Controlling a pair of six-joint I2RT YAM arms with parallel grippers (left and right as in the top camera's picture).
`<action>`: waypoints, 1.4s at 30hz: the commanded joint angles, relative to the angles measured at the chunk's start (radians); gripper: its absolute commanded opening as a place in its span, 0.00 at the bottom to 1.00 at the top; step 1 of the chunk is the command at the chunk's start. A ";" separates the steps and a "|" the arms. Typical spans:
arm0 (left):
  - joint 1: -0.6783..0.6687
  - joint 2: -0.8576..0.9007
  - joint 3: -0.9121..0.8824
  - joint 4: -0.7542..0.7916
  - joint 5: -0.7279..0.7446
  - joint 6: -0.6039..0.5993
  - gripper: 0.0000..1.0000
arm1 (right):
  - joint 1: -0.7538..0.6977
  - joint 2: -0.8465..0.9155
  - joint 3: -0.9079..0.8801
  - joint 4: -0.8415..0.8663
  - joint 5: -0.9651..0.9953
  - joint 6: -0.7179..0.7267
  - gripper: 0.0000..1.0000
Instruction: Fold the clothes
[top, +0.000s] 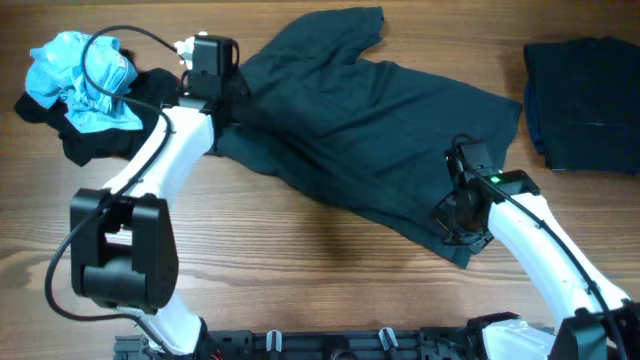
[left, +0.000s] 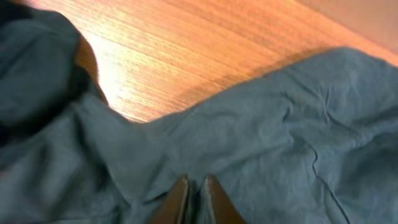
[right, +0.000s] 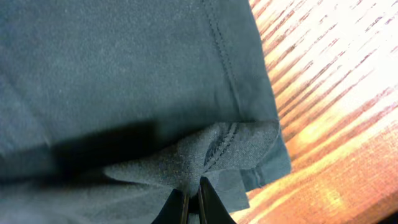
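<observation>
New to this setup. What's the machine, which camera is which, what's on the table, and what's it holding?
Two white robot arms work at a wooden table: the left arm and the right arm. The wide picture comes from a fixed camera overhead. The two close-ups come from a camera on each wrist, with that arm's own fingers at the bottom edge. A large dark T-shirt lies spread across the middle. On the left side a crumpled light blue garment sits on a black garment. On the right is a folded dark stack. The left end effector pinches the T-shirt at one end, and the right end effector pinches its hem at the other.
</observation>
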 joint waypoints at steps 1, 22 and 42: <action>-0.013 0.033 0.019 0.011 -0.028 0.013 0.11 | -0.010 0.029 0.016 0.020 0.048 -0.011 0.04; -0.003 0.046 0.137 -0.262 -0.028 0.115 0.25 | -0.189 0.032 0.230 -0.058 0.002 -0.285 0.99; 0.022 0.048 0.217 -0.570 0.006 0.113 0.24 | -0.069 0.031 -0.033 0.092 -0.303 -0.257 0.04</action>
